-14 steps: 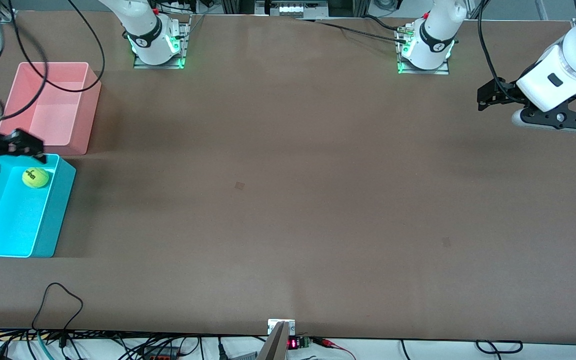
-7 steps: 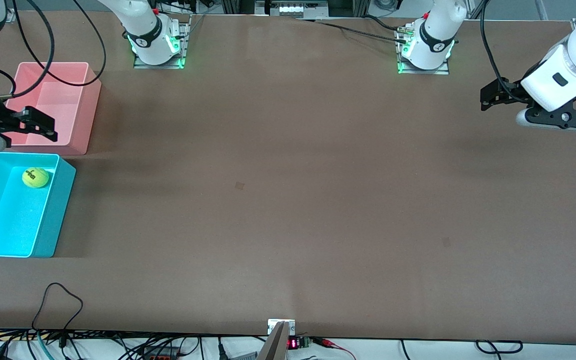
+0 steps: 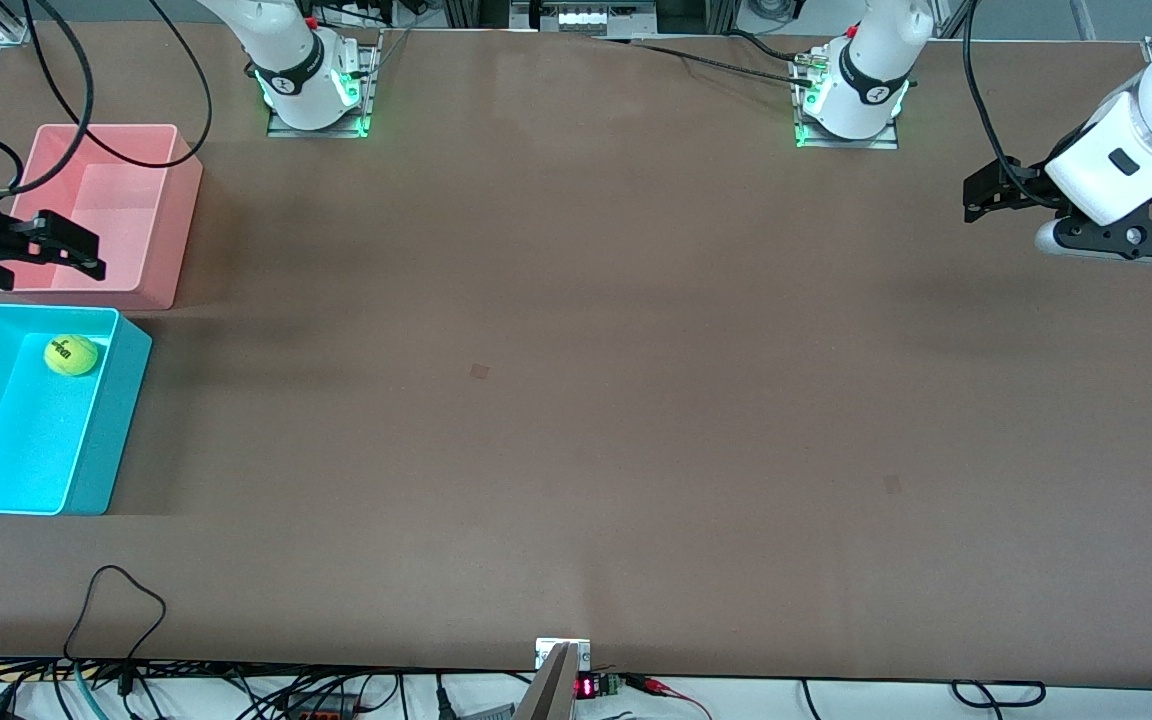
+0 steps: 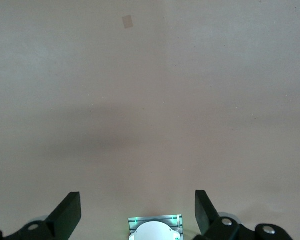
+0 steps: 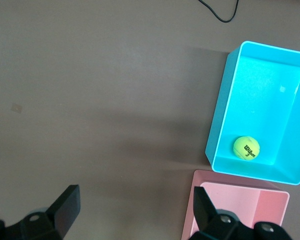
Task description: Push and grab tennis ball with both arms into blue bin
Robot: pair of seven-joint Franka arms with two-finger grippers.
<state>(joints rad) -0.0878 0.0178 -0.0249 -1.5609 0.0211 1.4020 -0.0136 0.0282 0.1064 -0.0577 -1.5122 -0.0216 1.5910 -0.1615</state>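
Observation:
The tennis ball lies inside the blue bin, in the corner nearest the pink bin. It also shows in the right wrist view, inside the blue bin. My right gripper is open and empty, up in the air over the pink bin's wall that faces the blue bin; in its own view the jaws stand wide apart. My left gripper is open and empty, raised over the left arm's end of the table; its own view shows bare table and the left arm's base between the jaws.
A pink bin stands empty beside the blue bin, farther from the front camera, and shows in the right wrist view. The left arm's base shows in the left wrist view. Cables lie along the table's front edge.
My right gripper has lifted away from the blue bin and now hangs over the pink bin's edge. The ball stays still in the blue bin. My left gripper drifted slightly.

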